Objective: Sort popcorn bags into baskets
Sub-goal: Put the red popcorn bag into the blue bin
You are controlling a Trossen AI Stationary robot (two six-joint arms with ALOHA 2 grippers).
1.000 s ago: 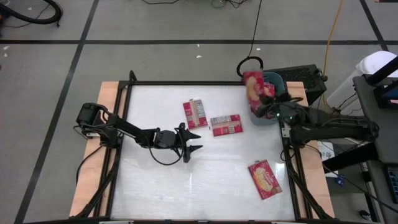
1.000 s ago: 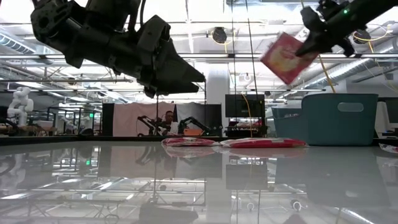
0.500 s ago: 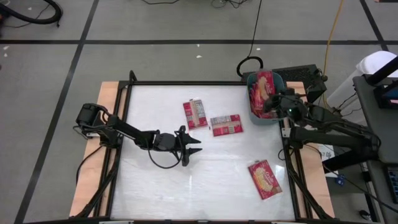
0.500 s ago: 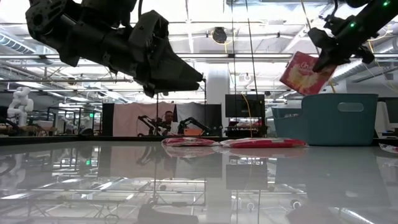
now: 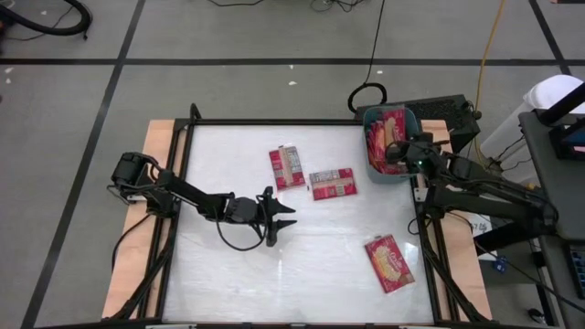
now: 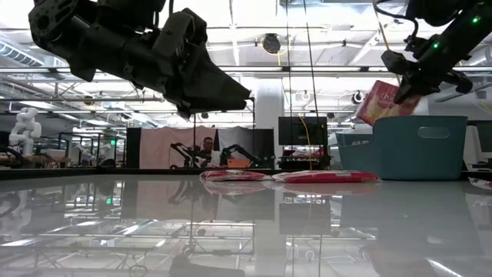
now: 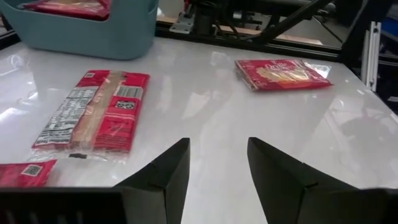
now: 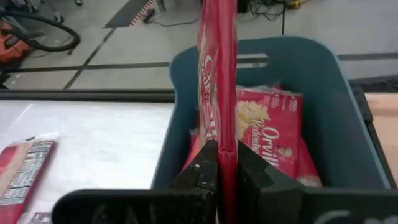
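Glossy white bench (image 5: 228,274) with wooden side strips and a dark frame, on grey floor crossed by black lines. Beyond it in the low view, a large hall with ceiling beams, monitors and other robot arms.

Teal basket (image 5: 375,169) at two o'clock on the bench, with popcorn bags (image 8: 273,134) already inside. Right hand (image 5: 395,155) over the basket, pinched tight on one red bag (image 8: 217,74) held edge-up above the opening. Two label-side bags (image 5: 287,166) (image 5: 332,183) lying close together just past centre toward twelve, one picture-side bag (image 5: 389,262) at five o'clock.

Left hand (image 5: 283,217) near the centre, fingers (image 7: 161,177) partly spread, gripping nothing, above bare bench.
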